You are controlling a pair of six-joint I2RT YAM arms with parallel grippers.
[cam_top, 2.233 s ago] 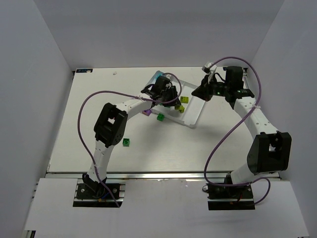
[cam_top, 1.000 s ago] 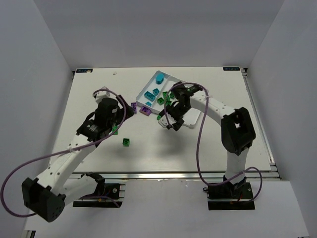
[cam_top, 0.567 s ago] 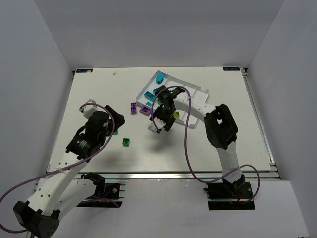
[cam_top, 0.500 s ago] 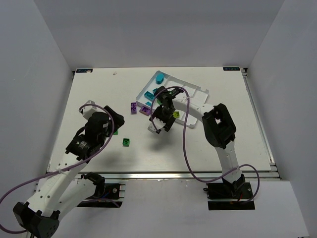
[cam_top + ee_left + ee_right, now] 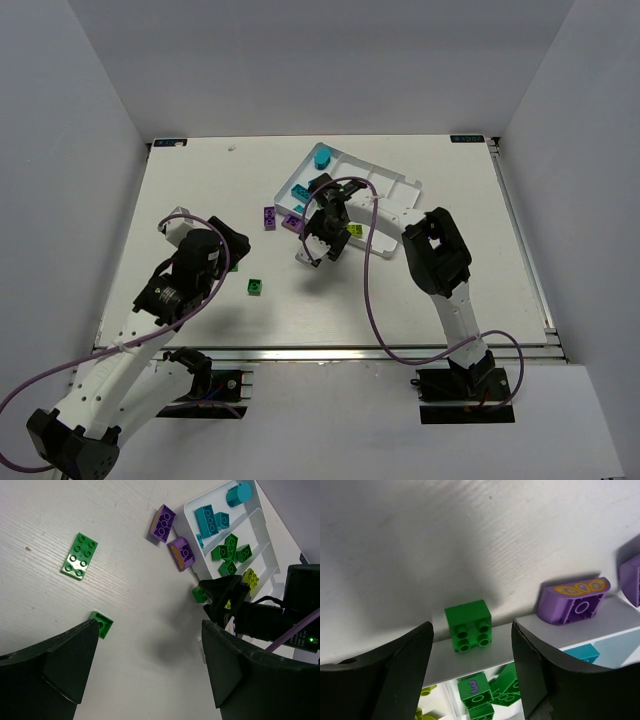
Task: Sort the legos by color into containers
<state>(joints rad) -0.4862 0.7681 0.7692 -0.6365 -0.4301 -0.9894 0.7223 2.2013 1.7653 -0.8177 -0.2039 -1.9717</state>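
Note:
The white tray's [image 5: 405, 181] compartments hold cyan legos [image 5: 211, 519], green ones [image 5: 231, 554] and a yellow-green one [image 5: 250, 578]. Outside it lie two purple legos [image 5: 270, 217] [image 5: 292, 222], a flat green brick [image 5: 80, 556] and a small green brick [image 5: 256, 287]. Another small green brick [image 5: 468, 625] sits on the table against the tray's outer wall [image 5: 535, 630]. My right gripper [image 5: 471, 630] is open, its fingers either side of this brick and apart from it. My left gripper [image 5: 148, 630] is open above bare table, with nothing between its fingers.
White walls enclose the table on three sides. In the left wrist view the right arm's black wrist [image 5: 260, 620] and purple cable cover the tray's near corner. A green brick marked 3 [image 5: 476, 690] lies inside the tray just behind the wall.
My right gripper has moved left from over the tray to the green brick by the middle of its near wall. My left gripper has drawn back toward the near left, away from the purple legos.

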